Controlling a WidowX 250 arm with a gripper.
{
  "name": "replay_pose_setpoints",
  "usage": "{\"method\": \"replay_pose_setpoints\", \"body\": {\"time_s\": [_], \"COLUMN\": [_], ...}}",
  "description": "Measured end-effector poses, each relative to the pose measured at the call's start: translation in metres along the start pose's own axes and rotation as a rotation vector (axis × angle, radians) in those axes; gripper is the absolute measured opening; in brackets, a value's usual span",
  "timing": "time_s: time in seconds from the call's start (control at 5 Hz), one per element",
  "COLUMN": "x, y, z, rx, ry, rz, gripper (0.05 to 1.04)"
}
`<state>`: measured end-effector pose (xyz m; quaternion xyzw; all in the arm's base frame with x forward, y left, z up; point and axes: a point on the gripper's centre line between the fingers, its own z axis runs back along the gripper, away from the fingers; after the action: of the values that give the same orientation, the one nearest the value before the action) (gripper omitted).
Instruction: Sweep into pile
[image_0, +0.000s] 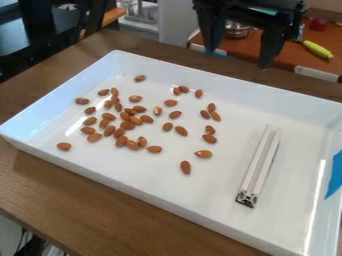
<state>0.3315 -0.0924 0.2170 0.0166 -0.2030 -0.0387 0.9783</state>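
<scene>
Above the far side of the white tray (167, 195), gripper (238, 59): at the top of the camera view, pointing down, its two fingers spread wide with nothing between them.
Almonds (129, 119): lying in the tray, most in a loose, uneven scatter over its left half, thickest around the middle of that half, where several touch; others lie singly or in small groups toward the tray's middle.
Outlying almonds: one near the left corner, one at the far side, and two toward the near middle, apart from each other.
Pale bar (259, 162): long and slim, lying in the right part of the tray, well apart from the gripper; its far end slants rightward, and its near end has a dark fitting (246, 199). No almond touches it.
Blue patch (334, 175): on the tray at its right edge.
Wooden table (53, 190): under the tray.
Reddish-brown surface (294, 57): behind, with a yellow-green object (318, 49), a shiny metal vessel (236, 31) and a dark red item (318, 24) on it.
</scene>
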Motion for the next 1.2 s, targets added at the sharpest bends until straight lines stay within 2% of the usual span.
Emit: {"method": "replay_pose_setpoints", "body": {"time_s": [0.2, 0.6, 0.8, 1.2], "x": [-0.009, -0.02, -0.03, -0.035], "y": [-0.001, -0.02, -0.031, -0.047], "z": [-0.015, -0.058, -0.082, -0.1], "rx": [0.013, 0.084, 0.093, 0.016], "ry": [0.05, 0.076, 0.098, 0.124], "rz": [-0.006, -0.031, -0.014, 0.093], "gripper": [1.0, 1.0, 1.0, 1.0]}}
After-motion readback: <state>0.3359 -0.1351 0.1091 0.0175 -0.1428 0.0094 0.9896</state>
